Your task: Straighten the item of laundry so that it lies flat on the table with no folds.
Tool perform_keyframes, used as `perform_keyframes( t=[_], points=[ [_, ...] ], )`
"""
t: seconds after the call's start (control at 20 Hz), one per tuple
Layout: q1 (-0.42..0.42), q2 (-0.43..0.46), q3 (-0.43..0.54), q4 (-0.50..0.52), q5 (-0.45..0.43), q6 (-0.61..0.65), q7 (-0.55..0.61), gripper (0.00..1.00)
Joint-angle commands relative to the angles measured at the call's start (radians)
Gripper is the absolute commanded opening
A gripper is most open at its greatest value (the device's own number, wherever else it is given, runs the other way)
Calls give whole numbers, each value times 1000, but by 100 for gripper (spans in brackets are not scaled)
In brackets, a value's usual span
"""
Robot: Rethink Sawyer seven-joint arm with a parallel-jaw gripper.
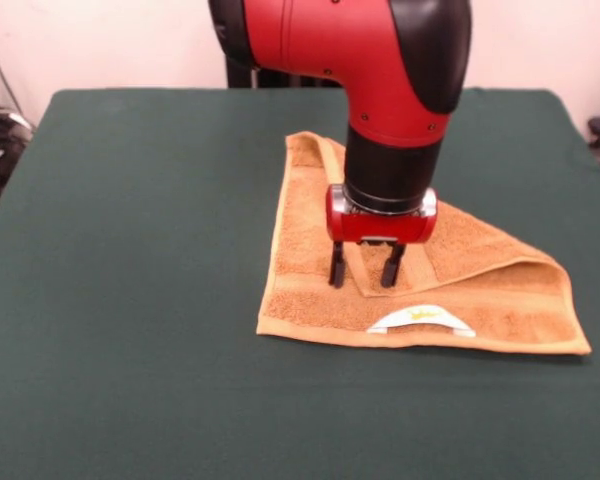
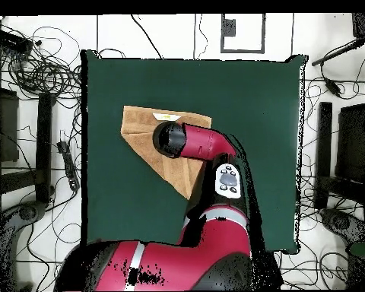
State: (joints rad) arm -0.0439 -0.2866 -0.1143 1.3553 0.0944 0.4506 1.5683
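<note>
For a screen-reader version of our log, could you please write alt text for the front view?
A red and black robot arm reaches down onto an orange-tan towel folded diagonally on a dark green table, its open gripper touching down on the corner of the folded-over flap. The towel's white label shows at the near edge.

red arm [image 1: 350, 50], black joints

One towel [image 1: 500, 290], one table [image 1: 130, 250], one gripper [image 1: 364, 272]
</note>
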Motion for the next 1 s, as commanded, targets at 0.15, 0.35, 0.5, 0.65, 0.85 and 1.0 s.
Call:
perform_keyframes(
  t=[0.15,0.35,0.5,0.65,0.85,1.0],
  points=[
    [33,165,62,81,2,-115,225,100],
    [46,145,50,92,2,-73,222,100],
    [56,139,41,94,-3,-67,220,100],
    [61,139,35,96,5,-66,234,100],
    [57,139,41,102,9,-69,233,100],
    [59,140,41,108,8,-88,238,100]
  ],
)
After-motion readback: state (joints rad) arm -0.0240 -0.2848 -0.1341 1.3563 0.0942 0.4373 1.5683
